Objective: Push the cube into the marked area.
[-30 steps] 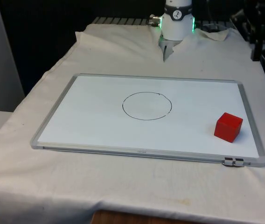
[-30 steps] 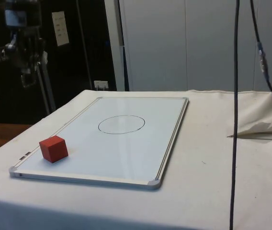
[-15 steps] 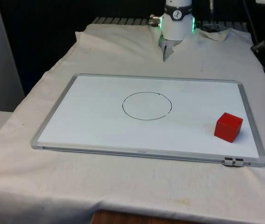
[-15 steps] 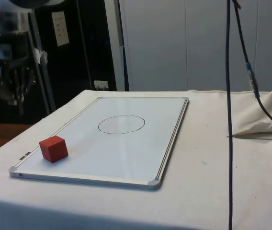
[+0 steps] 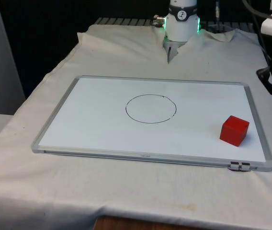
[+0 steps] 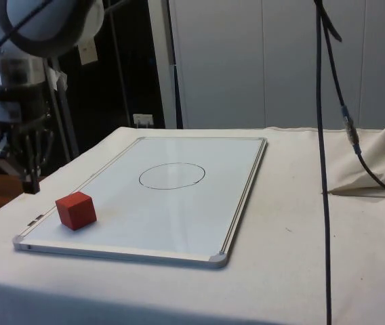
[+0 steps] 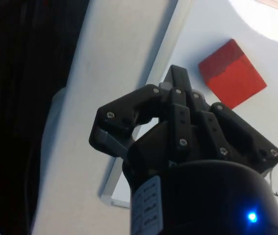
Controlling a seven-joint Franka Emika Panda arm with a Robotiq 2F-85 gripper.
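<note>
Cube (image 5: 234,130): red, on whiteboard (image 5: 102,124), well apart from circle (image 5: 151,109). Gripper (image 6: 31,183): fingers together, apparently empty, hanging near cube, beyond the board's edge.

Front camera faced the whiteboard (image 5: 102,124) along the worktop; side camera viewed it crosswise. Wrist camera looked down close. All three shared the whiteboard's cube (image 5: 234,130) corner.

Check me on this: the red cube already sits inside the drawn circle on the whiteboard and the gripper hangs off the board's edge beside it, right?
Not quite. The red cube sits outside the drawn circle, near a corner of the whiteboard, as the front view shows. The gripper does hang off the board's edge beside it.
</note>
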